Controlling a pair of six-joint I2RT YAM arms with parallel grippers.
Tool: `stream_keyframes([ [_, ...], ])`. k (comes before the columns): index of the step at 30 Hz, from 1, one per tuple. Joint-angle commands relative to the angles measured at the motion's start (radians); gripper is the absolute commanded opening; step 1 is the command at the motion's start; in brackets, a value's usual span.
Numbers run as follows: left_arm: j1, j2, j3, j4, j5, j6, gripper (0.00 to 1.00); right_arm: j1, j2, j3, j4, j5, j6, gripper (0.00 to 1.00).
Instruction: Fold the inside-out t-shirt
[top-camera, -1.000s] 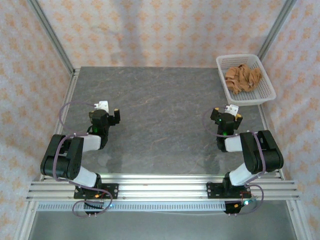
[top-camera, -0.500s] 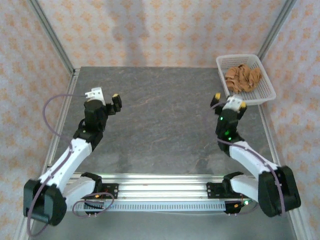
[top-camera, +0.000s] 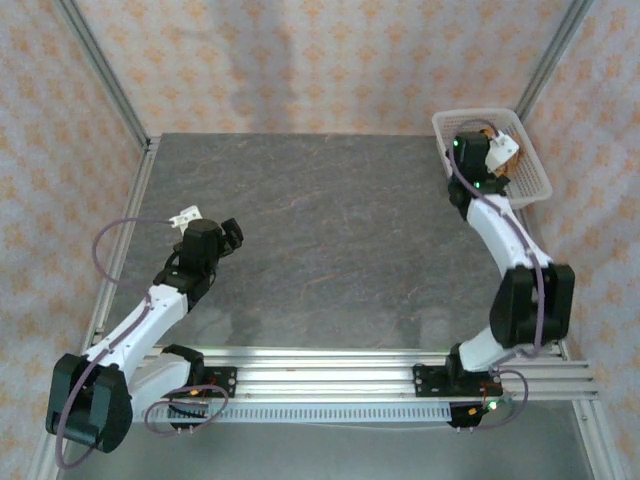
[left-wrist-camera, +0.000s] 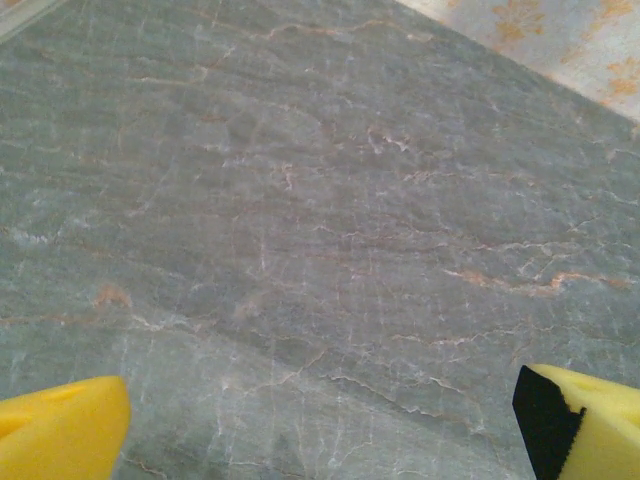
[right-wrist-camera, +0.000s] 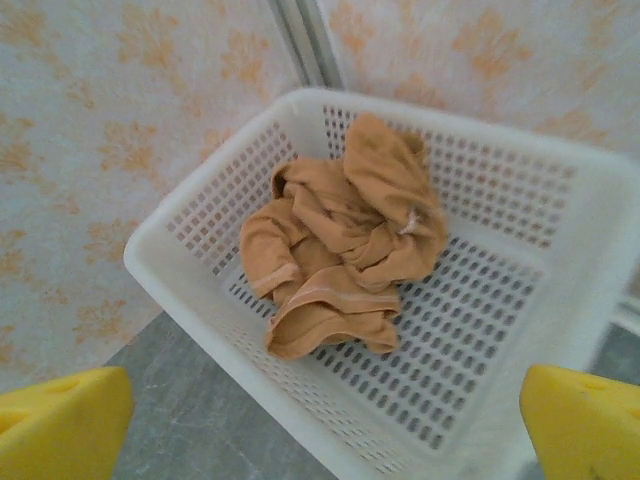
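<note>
Inside-out t-shirt bunched in basket, right pincer spread wide apart, hovering just above it

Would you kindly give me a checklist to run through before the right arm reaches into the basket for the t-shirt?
1. The right gripper is open: ok.
2. It is aimed at the t-shirt in the basket: ok.
3. Nothing lies on the t-shirt: ok.
4. The t-shirt is flat enough to fold: not ok, it is crumpled.
5. The t-shirt is not snagged on the basket: cannot tell.
6. The left gripper is open over the table: ok.
</note>
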Motion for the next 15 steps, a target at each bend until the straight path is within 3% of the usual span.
stream_keyframes([
  [1,-0.003,0.012,0.022,-0.019,-0.009,-0.033,1.0,-0.083,0.172,0.197,-0.206,-0.193,0.195,0.96],
  [5,-0.005,0.013,0.013,-0.01,-0.02,-0.029,1.0,-0.155,0.409,0.419,-0.335,-0.353,0.317,0.89],
  [15,-0.007,0.02,0.017,-0.007,-0.008,-0.016,1.0,-0.2,0.756,0.738,-0.379,-0.401,0.39,0.85],
])
